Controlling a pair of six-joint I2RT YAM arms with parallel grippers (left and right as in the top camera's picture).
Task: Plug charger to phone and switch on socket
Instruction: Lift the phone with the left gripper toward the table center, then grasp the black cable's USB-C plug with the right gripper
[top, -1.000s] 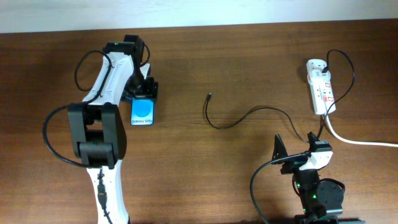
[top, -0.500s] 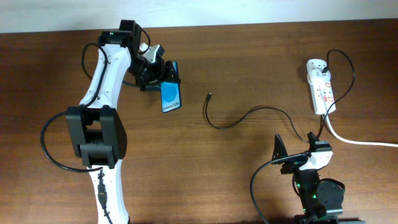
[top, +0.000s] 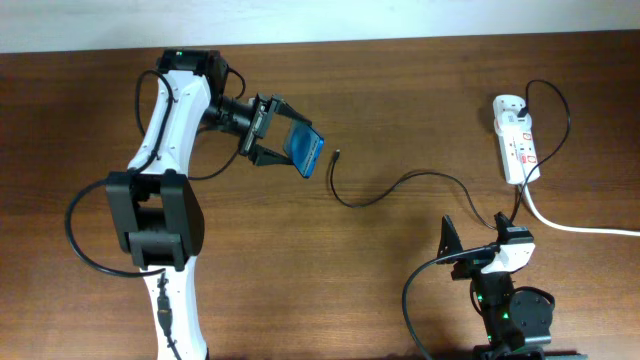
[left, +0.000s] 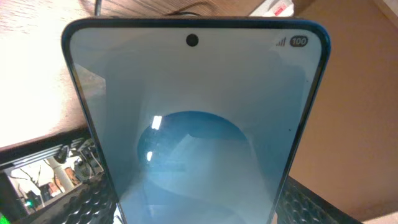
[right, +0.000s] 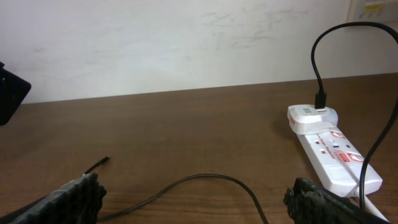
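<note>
Brown wooden table (top: 300, 290) lies below the phone (top: 307, 150), which your left gripper (top: 283, 137) clamps tilted at upper centre, near the charger (top: 400, 182) tip; so tilted, it may slip and fall; your right gripper (right: 199, 198) stands open at lower right.

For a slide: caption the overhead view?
Left arm holds the phone near the loose tip of the charger; right arm sits near the power strip.
</note>
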